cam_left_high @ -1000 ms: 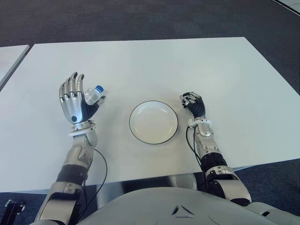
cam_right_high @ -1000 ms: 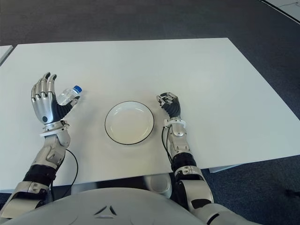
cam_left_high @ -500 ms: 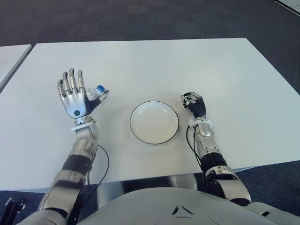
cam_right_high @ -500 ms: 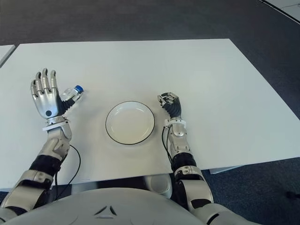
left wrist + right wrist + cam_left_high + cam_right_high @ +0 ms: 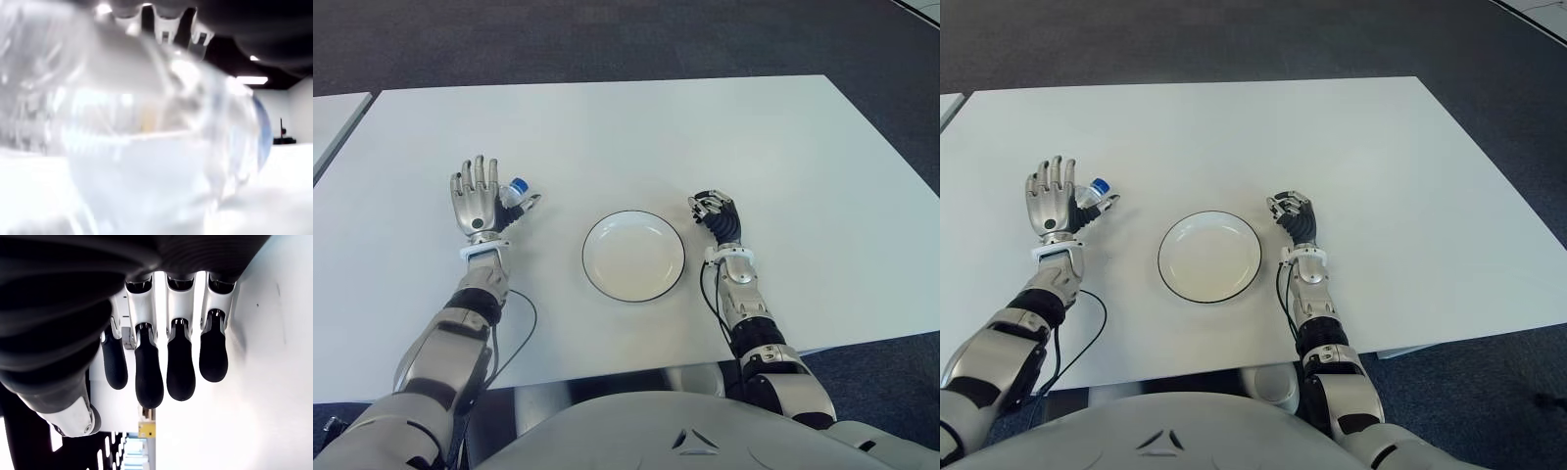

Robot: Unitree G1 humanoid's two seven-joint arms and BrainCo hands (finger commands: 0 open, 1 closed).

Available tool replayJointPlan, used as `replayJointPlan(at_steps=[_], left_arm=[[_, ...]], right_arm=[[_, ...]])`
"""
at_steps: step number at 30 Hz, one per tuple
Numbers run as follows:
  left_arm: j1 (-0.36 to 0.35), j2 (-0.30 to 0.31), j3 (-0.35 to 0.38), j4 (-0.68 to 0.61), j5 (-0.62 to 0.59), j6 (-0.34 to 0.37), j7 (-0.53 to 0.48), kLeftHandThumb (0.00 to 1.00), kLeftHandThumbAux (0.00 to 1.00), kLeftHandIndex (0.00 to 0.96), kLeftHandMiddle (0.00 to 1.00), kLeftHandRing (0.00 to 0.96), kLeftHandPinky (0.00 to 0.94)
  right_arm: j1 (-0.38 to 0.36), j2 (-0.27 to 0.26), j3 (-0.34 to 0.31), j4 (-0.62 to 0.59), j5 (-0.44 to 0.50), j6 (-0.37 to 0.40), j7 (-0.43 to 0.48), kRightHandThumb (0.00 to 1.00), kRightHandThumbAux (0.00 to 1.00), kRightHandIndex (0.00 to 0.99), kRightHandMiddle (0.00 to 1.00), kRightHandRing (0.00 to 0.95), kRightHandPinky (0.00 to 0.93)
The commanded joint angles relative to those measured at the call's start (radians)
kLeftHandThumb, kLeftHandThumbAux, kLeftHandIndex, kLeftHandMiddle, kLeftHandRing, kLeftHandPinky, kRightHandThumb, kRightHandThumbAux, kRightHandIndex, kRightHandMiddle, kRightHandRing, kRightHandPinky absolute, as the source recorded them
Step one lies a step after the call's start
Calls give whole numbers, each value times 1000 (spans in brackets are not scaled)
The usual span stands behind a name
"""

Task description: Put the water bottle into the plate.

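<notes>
A small clear water bottle point(image 5: 515, 191) with a blue cap lies on the white table point(image 5: 636, 137) at the left. My left hand point(image 5: 476, 203) reaches forward, nearly level, against it, palm toward the bottle and fingers spread toward the table's far edge. The thumb point(image 5: 530, 204) reaches along the bottle's near side, and no finger wraps around it. In the left wrist view the bottle point(image 5: 161, 161) fills the picture, right at the palm. The white plate point(image 5: 633, 256) with a dark rim sits empty at the table's middle, right of the bottle. My right hand point(image 5: 713, 210) shows just right of the plate, fingers curled and holding nothing.
A second table's corner point(image 5: 333, 113) shows at the far left across a gap. Dark carpet point(image 5: 607, 39) lies beyond the far edge. A black cable point(image 5: 519, 328) loops on the table by my left forearm.
My left hand has come down lower toward the table and closed in on the bottle, fingers still spread. The bottle, plate and right hand stay where they were.
</notes>
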Motion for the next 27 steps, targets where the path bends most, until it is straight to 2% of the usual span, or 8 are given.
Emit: replayJointPlan(at_steps=[1,11,17,21,27], left_arm=[[-23,1,-43,108,-36,-68,-82,462,159,0,0,0,0],[-36,-9,-95,189,-82,-110,-252,472,184,0,0,0,0],[-33,-3,-102,200,-116,-133,-399,493,284,0,12,0,14],[-28,0,-95,199,-143,-137,-494,505,334,0,32,14,82],[-26,0,-60,198,-211,-133,-645,571,412,31,98,108,208]], right_arm=[[53,8,1,48,-4,68,-6,708,730,435,653,640,634],[57,7,1,44,-6,63,-14,708,730,435,650,643,643],[64,7,0,34,-1,61,-9,707,730,435,651,643,635],[69,7,1,30,0,56,-6,707,730,435,650,642,634],[77,7,2,23,1,51,-2,707,730,435,651,642,640]])
